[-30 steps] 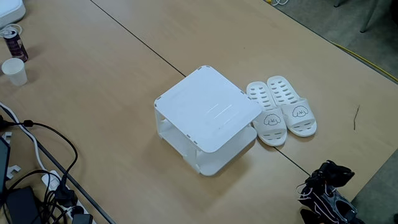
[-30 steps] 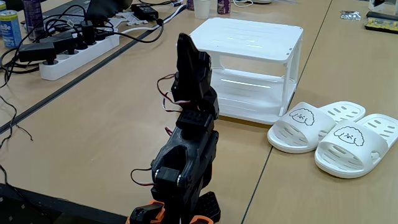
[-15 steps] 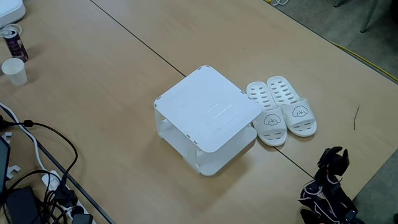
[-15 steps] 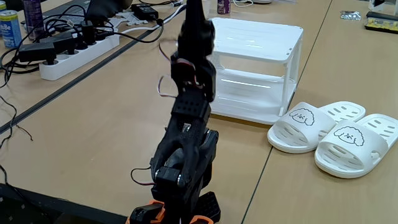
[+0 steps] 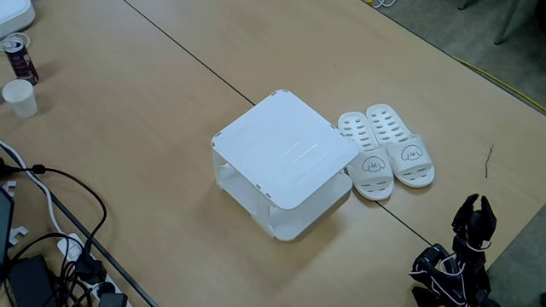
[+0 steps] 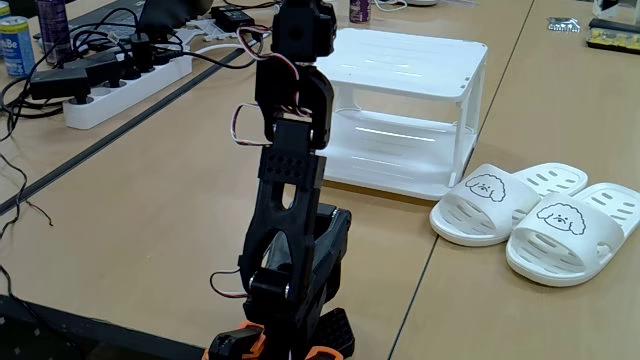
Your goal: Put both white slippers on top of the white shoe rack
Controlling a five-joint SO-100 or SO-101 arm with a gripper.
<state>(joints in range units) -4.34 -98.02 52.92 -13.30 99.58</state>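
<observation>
White plastic dominates the first fixed view: the white shoe rack is sitting near the middle of the tan tabletop, its flat top bare. Just to its right in this view, the white slippers are lying side by side, touching each other and nearly touching the rack's lower shelf, with their straps toward the near edge. At the lower right corner the black arm is rising from its base, and the gripper is pointing upward with its two dark fingers slightly parted, grasping nothing. At the far left a paper cup and a drinks can are standing near each other, and black cables are trailing across the lower left corner.

In the other fixed view the arm is standing in the foreground, stretched nearly upright from its orange-trimmed base, its upper part running off the top edge so the fingertips are out of sight here. Behind it the shoe rack is showing both tiers through its open sides. The slippers are resting to the right of the rack, cartoon faces toward the camera. A white power strip loaded with plugs is lying at the upper left beside a blue can.
</observation>
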